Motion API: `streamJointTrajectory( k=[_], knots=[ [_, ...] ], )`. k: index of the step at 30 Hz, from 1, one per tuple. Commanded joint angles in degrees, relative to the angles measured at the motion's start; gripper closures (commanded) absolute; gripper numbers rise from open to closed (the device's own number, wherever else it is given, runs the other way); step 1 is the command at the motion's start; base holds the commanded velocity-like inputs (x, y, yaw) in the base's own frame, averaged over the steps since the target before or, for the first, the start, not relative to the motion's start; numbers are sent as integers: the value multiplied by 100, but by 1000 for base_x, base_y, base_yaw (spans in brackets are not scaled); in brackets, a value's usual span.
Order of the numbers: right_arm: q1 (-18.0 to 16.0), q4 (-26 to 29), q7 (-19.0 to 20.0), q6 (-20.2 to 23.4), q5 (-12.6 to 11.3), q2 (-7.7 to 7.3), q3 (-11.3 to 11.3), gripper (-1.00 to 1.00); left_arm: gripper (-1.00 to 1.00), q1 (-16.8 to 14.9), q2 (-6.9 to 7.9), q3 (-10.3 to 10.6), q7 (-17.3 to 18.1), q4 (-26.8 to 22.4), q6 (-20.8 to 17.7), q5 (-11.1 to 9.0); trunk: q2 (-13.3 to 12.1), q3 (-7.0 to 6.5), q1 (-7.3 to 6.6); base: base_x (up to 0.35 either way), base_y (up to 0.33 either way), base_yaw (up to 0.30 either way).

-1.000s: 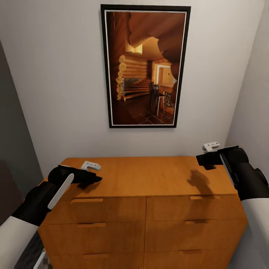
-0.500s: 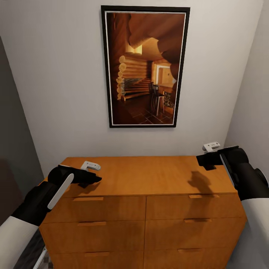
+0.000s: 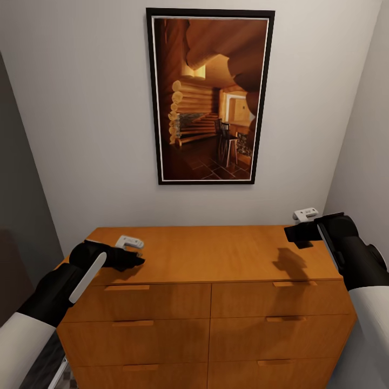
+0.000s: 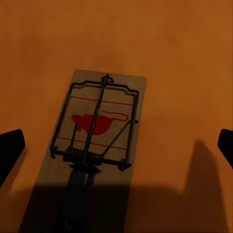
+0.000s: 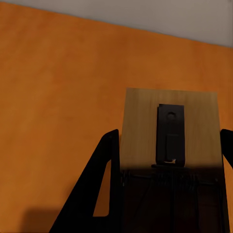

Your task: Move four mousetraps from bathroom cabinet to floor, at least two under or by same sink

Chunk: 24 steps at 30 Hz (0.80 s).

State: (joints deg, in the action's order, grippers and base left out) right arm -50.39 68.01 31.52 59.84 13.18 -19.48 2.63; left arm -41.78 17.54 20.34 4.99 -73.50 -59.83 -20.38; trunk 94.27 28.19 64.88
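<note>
The robot faces the cabinet [image 3: 208, 302], an orange-brown wooden chest with two columns of drawers and slim bar handles, standing against a pale wall in a narrow recess. A framed picture [image 3: 210, 96] of a log-cabin interior hangs on the wall above the cabinet's back edge. Side walls close in just beside both ends of the cabinet, and a strip of patterned floor [image 3: 51, 367] shows at the cabinet's left foot.

The left gripper [image 3: 132, 255] hovers over the cabinet top near its front left corner. In the left wrist view its dark fingertips [image 4: 9, 150] stand wide apart at either side, closed on nothing. Between them, lying flat on the cabinet top, is a mousetrap [image 4: 94, 145]: a tan board with a dark wire frame, a spring coil and a red mouse print. The arm's shadow falls across the end of the board nearer the camera.

The right gripper [image 3: 298, 232] is held above the cabinet top near its back right corner, throwing a shadow on the wood towards the front edge. In the right wrist view a second mousetrap [image 5: 170, 145] sits between the black fingers [image 5: 97, 194], which press against its two long edges, so the gripper is clamped on it. Orange cabinet wood lies beyond it, then the grey wall.
</note>
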Motion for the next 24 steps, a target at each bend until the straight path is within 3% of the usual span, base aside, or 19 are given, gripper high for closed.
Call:
streamJointTrajectory(
  k=[1, 8, 15, 24],
  knots=[
    [-6, 4, 47, 17, 55, -4, 10, 100, -100, -6, 4, 5, 49, 13, -16, 53, 4, 7, 0, 0, 0, 0],
    [-6, 2, 48, 17, 61, -11, 10, 100, -100, -6, 4, -23, 39, 116, -17, 50, 4, 7, 0, 0, 0, 0],
    [-6, 2, 49, 17, 62, -12, 10, 100, -100, -6, 4, -254, 37, 134, -17, 44, 4, 7, 0, 0, 0, 0],
    [-6, 2, 50, 17, 62, -12, 10, 100, -100, -6, -5, -317, 37, 268, -17, 23, 4, 7, 0, 0, 0, 0]
  ],
)
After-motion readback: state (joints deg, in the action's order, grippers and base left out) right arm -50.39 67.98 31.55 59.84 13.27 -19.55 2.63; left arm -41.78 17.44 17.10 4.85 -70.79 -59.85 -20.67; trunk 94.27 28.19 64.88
